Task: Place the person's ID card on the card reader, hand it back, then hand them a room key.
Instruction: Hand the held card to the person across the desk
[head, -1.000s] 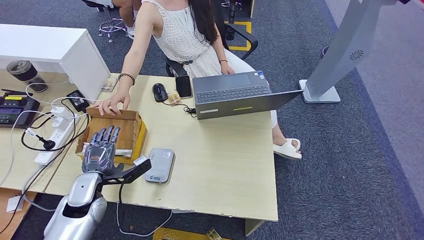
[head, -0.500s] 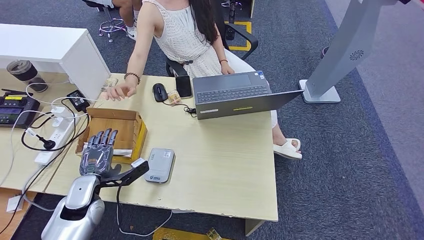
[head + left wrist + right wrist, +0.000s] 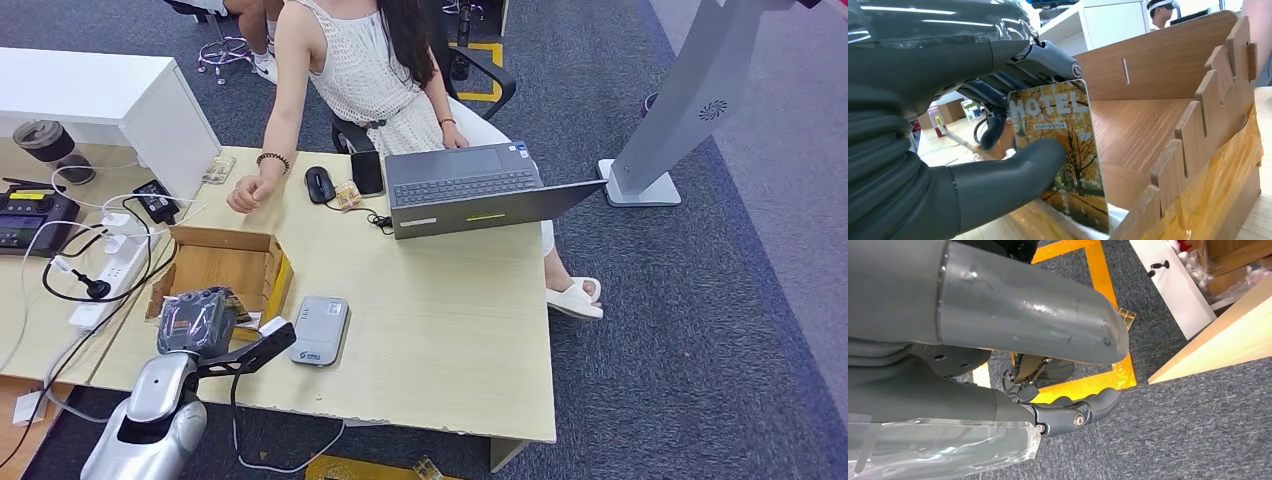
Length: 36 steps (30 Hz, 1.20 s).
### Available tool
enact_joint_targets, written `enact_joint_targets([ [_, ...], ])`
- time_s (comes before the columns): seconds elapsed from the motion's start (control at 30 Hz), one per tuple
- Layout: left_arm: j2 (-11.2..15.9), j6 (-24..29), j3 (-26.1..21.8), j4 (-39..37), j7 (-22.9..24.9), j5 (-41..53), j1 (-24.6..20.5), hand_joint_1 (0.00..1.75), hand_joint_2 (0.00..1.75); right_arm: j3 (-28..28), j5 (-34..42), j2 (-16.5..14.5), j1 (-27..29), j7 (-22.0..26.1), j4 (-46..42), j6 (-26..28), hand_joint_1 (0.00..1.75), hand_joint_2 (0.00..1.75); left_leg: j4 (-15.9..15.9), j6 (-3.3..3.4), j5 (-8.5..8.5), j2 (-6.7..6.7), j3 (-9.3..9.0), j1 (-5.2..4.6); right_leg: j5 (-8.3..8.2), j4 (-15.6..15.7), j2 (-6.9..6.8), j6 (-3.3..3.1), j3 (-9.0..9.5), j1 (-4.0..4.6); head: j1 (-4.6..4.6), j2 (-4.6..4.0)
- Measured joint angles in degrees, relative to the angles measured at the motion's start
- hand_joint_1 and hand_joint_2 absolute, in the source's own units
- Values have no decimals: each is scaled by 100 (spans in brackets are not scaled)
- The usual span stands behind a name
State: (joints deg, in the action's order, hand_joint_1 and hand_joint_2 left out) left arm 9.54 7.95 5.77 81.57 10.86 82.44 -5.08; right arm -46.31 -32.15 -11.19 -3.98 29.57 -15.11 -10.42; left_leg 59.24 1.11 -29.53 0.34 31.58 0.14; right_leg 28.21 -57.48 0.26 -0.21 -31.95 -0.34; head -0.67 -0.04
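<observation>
The room key (image 3: 1063,160) bears a photograph of golden-yellow autumn trees with pale lettering across its top. The left hand (image 3: 196,320) is dark grey on a silver arm. The box (image 3: 262,262) is brown wood grain, its side covered in yellow film. The card reader (image 3: 320,330) is light grey, the table (image 3: 430,330) pale beige, and the laptop (image 3: 470,190) grey. The person (image 3: 365,70) wears a cream knitted dress.

Bright even indoor light, soft faint shadows, sharp head view, glare streaks on near, blurred wrist covers
</observation>
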Motion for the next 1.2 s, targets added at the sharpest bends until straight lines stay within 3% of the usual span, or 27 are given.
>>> enact_joint_targets([
  [0.57,-1,156,-31,-45,-114,-79,-159,175,175,-1,-58,0,-6,-18,1,-22,0,0,0,0,1,-2,-1,0,0,0,-3,0,-1,0,-1,0],
  [0.73,-20,503,-18,-356,-174,154,-803,175,175,0,-175,-1,-55,-68,10,-37,0,0,2,-1,5,-5,-3,0,-3,0,-5,-1,0,1,0,0],
  [1.07,-281,758,240,-1789,-60,404,-2769,175,175,19,-222,-20,-189,-154,56,-92,0,0,4,-1,10,-4,-2,-1,-10,-1,-4,0,0,0,-1,0],
  [1.2,-364,912,311,-2278,-45,314,-3341,175,175,31,-215,-20,-197,-160,67,-98,0,0,5,-1,10,-3,-1,-1,-10,-1,-3,0,-1,1,0,0],
])
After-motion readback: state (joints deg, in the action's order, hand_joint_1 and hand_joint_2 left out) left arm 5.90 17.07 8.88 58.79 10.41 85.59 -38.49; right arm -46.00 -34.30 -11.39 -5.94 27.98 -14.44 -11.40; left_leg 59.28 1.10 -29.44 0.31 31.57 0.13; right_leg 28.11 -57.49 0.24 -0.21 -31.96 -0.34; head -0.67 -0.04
